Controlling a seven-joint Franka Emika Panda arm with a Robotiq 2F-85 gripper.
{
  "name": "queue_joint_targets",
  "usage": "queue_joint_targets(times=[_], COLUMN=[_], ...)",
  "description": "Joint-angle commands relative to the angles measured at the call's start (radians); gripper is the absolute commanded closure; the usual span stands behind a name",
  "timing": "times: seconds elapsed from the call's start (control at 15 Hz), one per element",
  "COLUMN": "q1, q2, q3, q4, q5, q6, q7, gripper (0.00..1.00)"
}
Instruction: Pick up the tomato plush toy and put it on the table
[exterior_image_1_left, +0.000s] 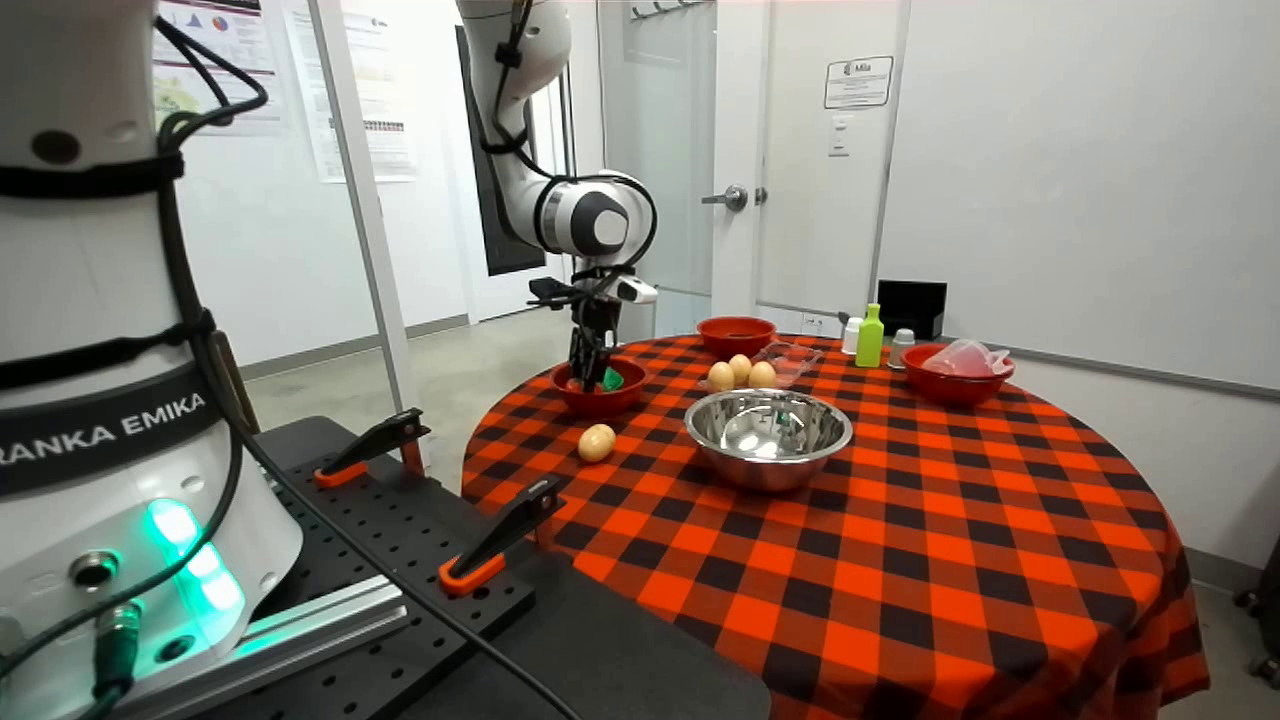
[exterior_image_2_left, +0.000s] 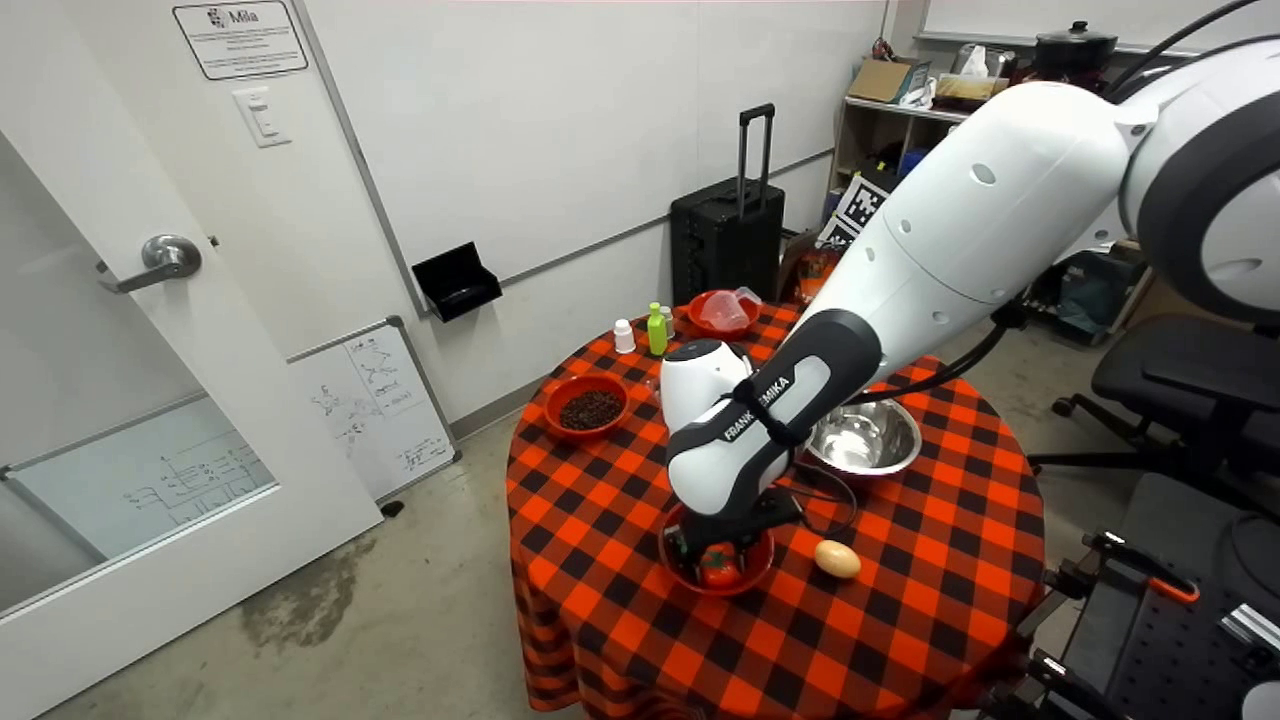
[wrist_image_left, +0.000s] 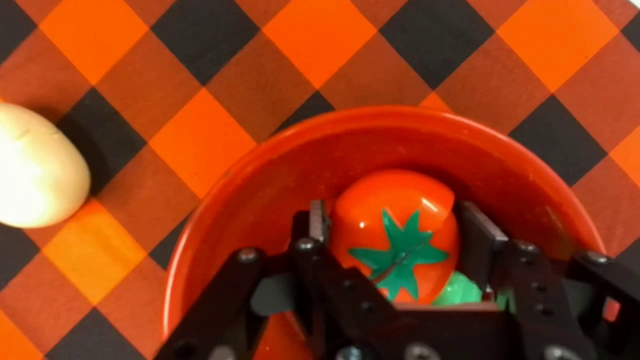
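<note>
TRAINER: Your tool (wrist_image_left: 399, 220) reaches down inside the red bowl (wrist_image_left: 280, 190), its fingers (wrist_image_left: 318, 220) apart, one on each side of the tomato plush toy (wrist_image_left: 395, 237). You cannot tell from the wrist view whether they press on it; treat the grip as unconfirmed.

SAFETY OFFICER: Verify before lifting. If the fingers do not bear firmly on both sides, the tomato plush toy is likely to slip. Its surface looks glossy and rounded, so a light pinch could squeeze it out below the tool.

TRAINER: Note the green object (wrist_image_left: 459, 289) below the tool, close to the tomato plush toy and near one finger. That finger could carry it up with your load, or be blocked by it from seating.

SAFETY OFFICER: Check clearance to the bowl wall as well. If you raise the tool at a slant, a finger may hook the rim and drag the red bowl across the tabletop (exterior_image_1_left: 940, 540).

TRAINER: Plan your release point. The pale egg (wrist_image_left: 40, 170) lies just beside the red bowl, on the side of the tool toward the arm base (exterior_image_1_left: 100, 280); swing low that way and you may knock it.

SAFETY OFFICER: Lower fully before you let go. Released from height, a round item is likely to roll away from beneath the tool.
</note>
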Motion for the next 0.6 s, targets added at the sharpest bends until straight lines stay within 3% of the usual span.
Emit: queue_joint_targets(times=[0.0, 0.53], q1=[-0.002, 0.009], q2=[-0.082, -0.376], q3=[0.007, 0.018], q4=[-0.062, -0.325], q5=[0.032, 0.063], q6=[0.035, 0.117], q7=[0.005, 0.030], gripper=[0.62, 0.62])
